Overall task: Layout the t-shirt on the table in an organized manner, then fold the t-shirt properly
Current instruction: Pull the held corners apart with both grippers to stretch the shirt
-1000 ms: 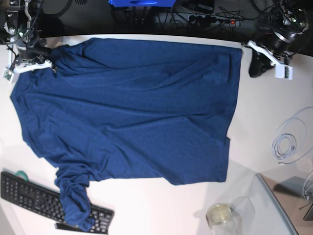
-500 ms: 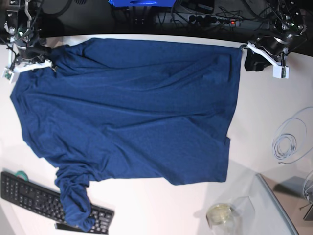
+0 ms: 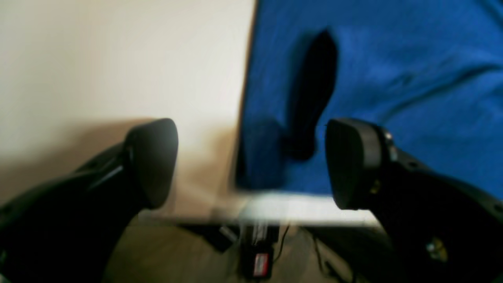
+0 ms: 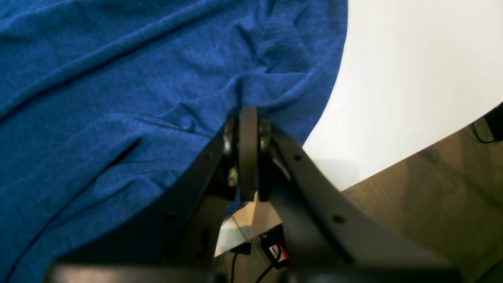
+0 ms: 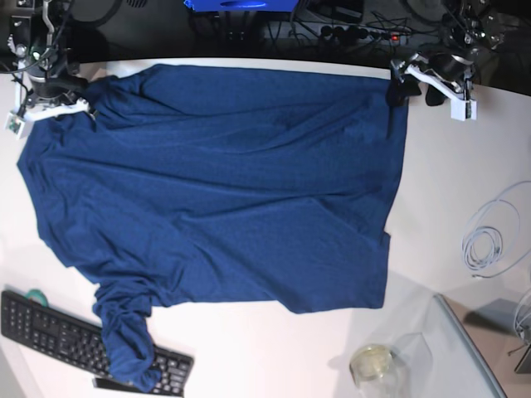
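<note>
t-shirt [image 5: 224,182]: spread across the white surface [image 5: 448,199], wrinkled; one sleeve bunched over the keyboard [image 5: 58,327].
left tool [image 3: 251,163]: jaws apart, empty, above shirt corner.
right tool [image 4: 248,153]: clamped on shirt edge.
Progress: layout unfinished; folding not begun.

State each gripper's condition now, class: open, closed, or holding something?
Left gripper: open, holding nothing, above the t-shirt corner.
Right gripper: closed on the t-shirt's edge.

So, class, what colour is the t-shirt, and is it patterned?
The t-shirt is plain dark navy blue, no print; the base view shows it best.
</note>
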Controlling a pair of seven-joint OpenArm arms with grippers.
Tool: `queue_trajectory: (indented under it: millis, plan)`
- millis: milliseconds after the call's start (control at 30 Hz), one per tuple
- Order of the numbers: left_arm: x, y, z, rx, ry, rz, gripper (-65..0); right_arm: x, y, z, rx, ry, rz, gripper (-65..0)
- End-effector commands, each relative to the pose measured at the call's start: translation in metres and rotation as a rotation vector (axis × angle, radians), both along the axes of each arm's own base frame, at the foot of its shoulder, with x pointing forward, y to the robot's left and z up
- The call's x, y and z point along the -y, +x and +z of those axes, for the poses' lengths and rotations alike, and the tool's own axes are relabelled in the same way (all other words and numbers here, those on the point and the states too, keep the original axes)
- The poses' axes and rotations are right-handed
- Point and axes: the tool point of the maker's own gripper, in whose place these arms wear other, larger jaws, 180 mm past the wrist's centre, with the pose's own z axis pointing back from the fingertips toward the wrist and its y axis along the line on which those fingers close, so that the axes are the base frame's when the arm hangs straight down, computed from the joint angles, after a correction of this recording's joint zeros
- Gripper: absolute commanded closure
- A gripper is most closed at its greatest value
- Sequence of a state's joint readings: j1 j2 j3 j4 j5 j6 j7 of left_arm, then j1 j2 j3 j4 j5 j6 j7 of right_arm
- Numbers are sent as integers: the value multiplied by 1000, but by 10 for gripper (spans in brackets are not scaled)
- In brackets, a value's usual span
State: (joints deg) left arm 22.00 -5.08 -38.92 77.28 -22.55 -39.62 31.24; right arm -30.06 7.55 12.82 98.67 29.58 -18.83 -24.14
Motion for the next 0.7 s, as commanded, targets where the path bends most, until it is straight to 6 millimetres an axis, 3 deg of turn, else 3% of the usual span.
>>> queue_trajectory:
  millis: [0, 67, 100, 233, 300, 367, 467, 500, 667]
  plan:
    - [5, -2, -4, -13, -13, -4, -561, 8, 7, 10, 41, -26, -2, 0]
    - [7, -2, -7, -20, -25, 2, -561, 17, 2, 13, 69, -40, -53, -3]
    - [8, -3, -8, -22, -28, 3, -561, 18, 2, 14, 94, -23, -92, -36]
    - [10, -4, -9, -24, -34, 4, -551, 28, 0, 18, 149, 53, -170, -264]
    - [12, -4, -10, -24, -38, 6, -461, 28, 0, 20, 172, 89, -166, -305]
    - [12, -4, -10, -24, -38, 6, -318, 29, 0, 19, 186, 113, -163, -305]
    - [12, -6, -11, -29, -38, 6, -46, 33, -3, 4, 167, 145, -193, -306]
    - [12, -5, -10, -29, -37, 5, 0, 33, -5, -3, 151, 154, -204, -306]
    - [10, -7, -9, -30, -30, 2, 0, 37, -16, -21, 97, 162, -217, -306]
